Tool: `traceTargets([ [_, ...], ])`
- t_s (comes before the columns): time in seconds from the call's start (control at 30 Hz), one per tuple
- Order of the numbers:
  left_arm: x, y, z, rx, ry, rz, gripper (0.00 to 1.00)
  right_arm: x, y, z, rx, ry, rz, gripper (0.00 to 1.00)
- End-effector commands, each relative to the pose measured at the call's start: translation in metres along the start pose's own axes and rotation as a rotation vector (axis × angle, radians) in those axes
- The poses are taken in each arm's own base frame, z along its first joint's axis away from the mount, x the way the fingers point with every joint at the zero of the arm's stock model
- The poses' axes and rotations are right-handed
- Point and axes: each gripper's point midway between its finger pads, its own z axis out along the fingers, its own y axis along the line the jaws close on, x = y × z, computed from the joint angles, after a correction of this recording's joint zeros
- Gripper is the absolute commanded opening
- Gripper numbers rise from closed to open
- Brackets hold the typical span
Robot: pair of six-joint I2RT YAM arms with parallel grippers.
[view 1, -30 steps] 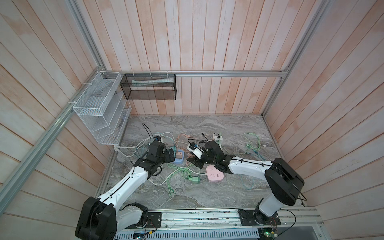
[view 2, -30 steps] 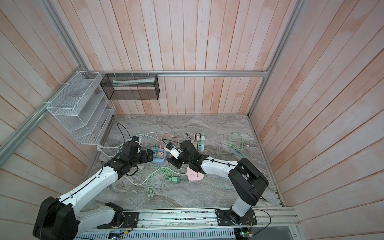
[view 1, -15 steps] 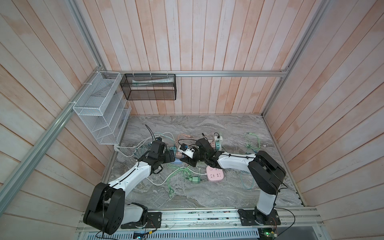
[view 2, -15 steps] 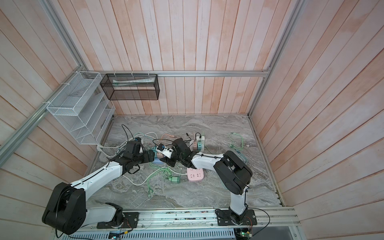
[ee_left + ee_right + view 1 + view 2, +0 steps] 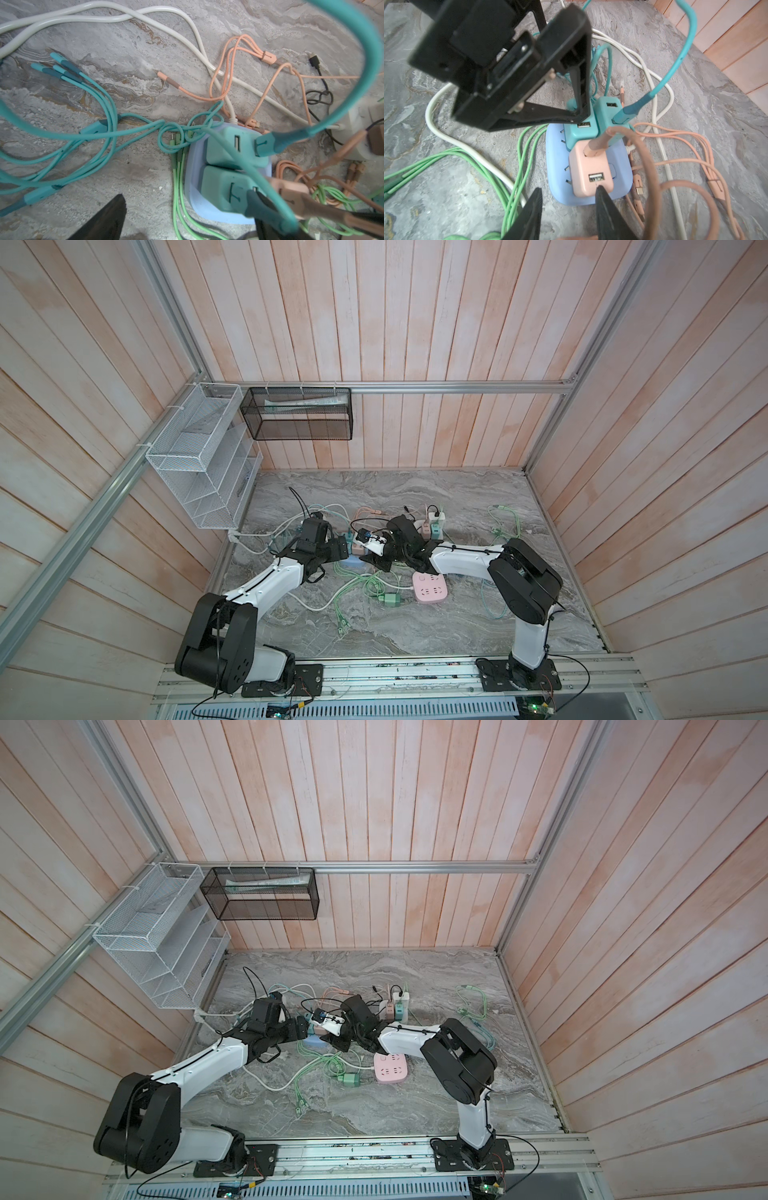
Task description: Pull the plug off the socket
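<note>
Right hand (image 5: 569, 188) moved left, boxy pink plug (image 5: 591, 166)

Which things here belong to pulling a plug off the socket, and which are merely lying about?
In the job: blue socket strip, pink plug and two teal plugs seated in it, left hand, right hand.
Lying about: pink socket block, loose green plug, green cables, white mesh rack, black mesh basket.
</note>
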Motion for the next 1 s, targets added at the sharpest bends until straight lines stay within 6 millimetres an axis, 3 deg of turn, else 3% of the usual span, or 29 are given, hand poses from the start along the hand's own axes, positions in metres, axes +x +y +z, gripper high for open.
traceTargets([
  [0.0,-0.015,-0.007,-0.001,0.025,-0.031,0.023,0.93,-0.007,0.003,-0.007,-0.001,0.003,-0.010,0.41],
  [0.2,-0.014,-0.004,0.001,0.012,-0.039,0.029,0.93,-0.002,0.005,-0.024,0.047,-0.011,-0.002,0.42],
  [0.3,-0.014,-0.006,0.007,0.019,-0.025,0.033,0.92,0.005,-0.005,-0.017,0.089,0.032,-0.001,0.42],
  [0.53,-0.016,-0.006,0.014,0.011,-0.025,0.041,0.91,-0.007,-0.010,0.001,0.060,0.000,-0.027,0.42],
  [0.97,-0.009,-0.006,0.024,0.016,0.009,0.091,0.86,0.002,-0.028,0.019,0.037,0.014,-0.031,0.43],
])
